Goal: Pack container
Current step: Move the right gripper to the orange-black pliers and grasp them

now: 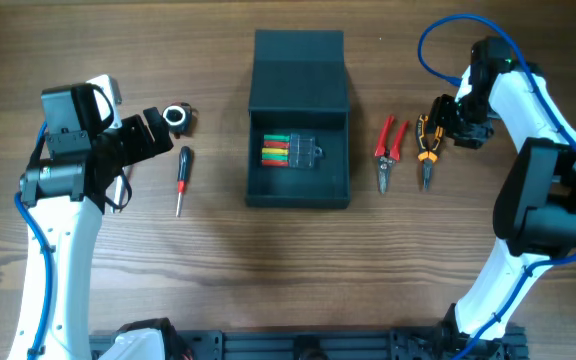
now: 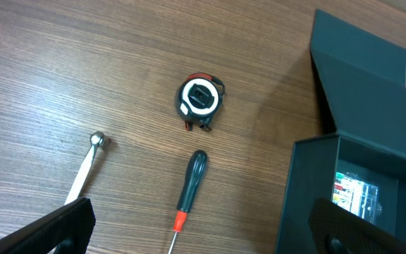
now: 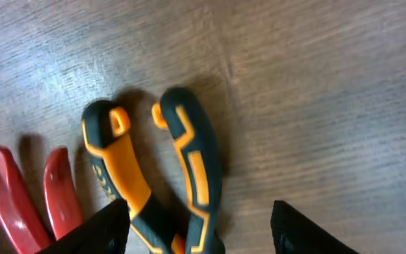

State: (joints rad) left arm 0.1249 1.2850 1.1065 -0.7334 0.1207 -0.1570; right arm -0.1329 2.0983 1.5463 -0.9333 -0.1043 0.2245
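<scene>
Left of container (image 1: 298,196): screwdriver (image 1: 181,178), tape measure (image 1: 177,118). Right of it: red pliers (image 1: 388,150), orange-black pliers (image 1: 426,150) just beside. Left pincer (image 2: 203,229) spread, over screwdriver. Right pincer (image 3: 203,229) spread, over orange-black handles. Container mid-counter (image 1: 268,270): dark teal-grey, matte, lid open, clear bit case (image 1: 290,150) inside.

orange pliers (image 3: 197,169) cut off below

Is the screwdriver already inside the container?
No, the screwdriver lies on the bare table, outside the walls of the open container.
</scene>
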